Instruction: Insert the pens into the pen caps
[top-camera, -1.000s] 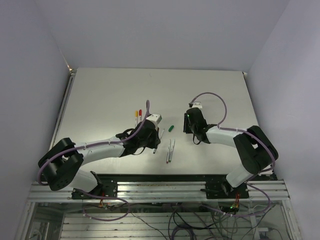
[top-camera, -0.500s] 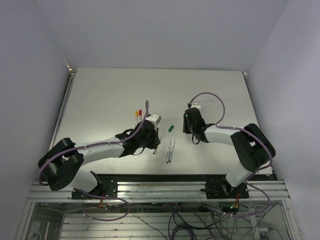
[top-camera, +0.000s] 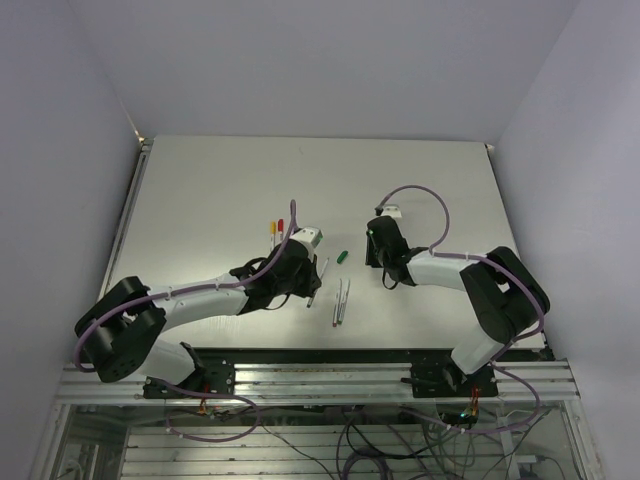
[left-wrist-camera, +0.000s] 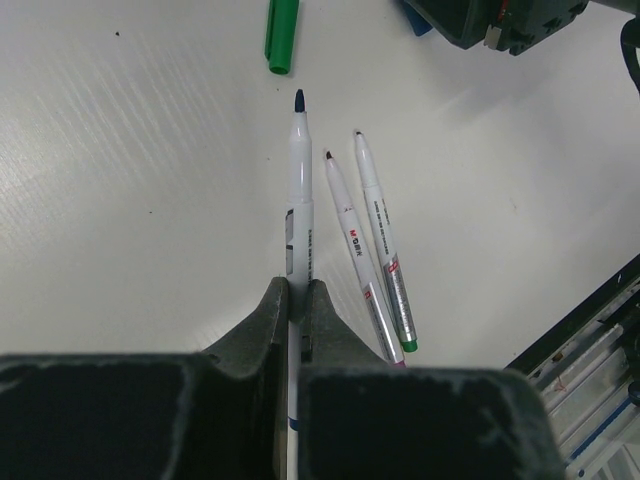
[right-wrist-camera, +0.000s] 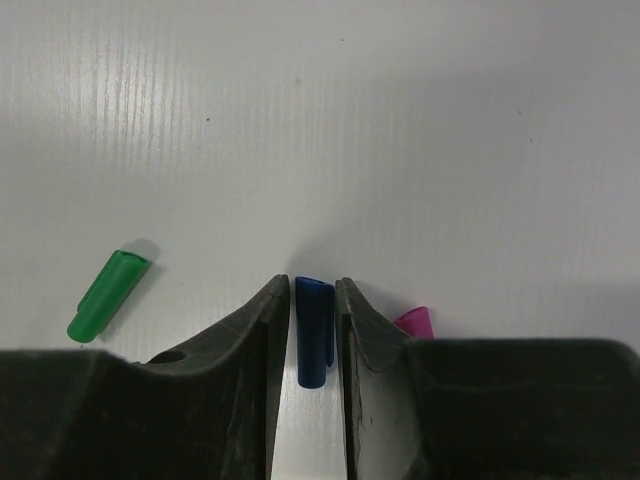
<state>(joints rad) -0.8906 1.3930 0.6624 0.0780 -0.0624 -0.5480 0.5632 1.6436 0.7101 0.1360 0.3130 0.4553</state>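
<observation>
My left gripper (left-wrist-camera: 297, 283) is shut on a white pen (left-wrist-camera: 299, 170) whose dark blue tip points ahead, toward the green cap (left-wrist-camera: 282, 35). Two more pens (left-wrist-camera: 368, 250) lie side by side on the table just right of it. In the right wrist view, a blue cap (right-wrist-camera: 314, 330) lies on the table between the fingers of my right gripper (right-wrist-camera: 311, 282). The jaws stand close on either side of it with thin gaps. A purple-pink cap (right-wrist-camera: 415, 322) peeks out right of the fingers, and the green cap (right-wrist-camera: 107, 295) lies to the left.
From above, a red-ended pen (top-camera: 281, 226) and a yellow-ended pen (top-camera: 273, 229) lie beyond my left arm (top-camera: 200, 295). The two loose pens (top-camera: 340, 300) lie between the arms, near the table's front edge (top-camera: 330, 347).
My right gripper has shifted slightly down, toward the table. The left arm and its pen have not visibly moved.
</observation>
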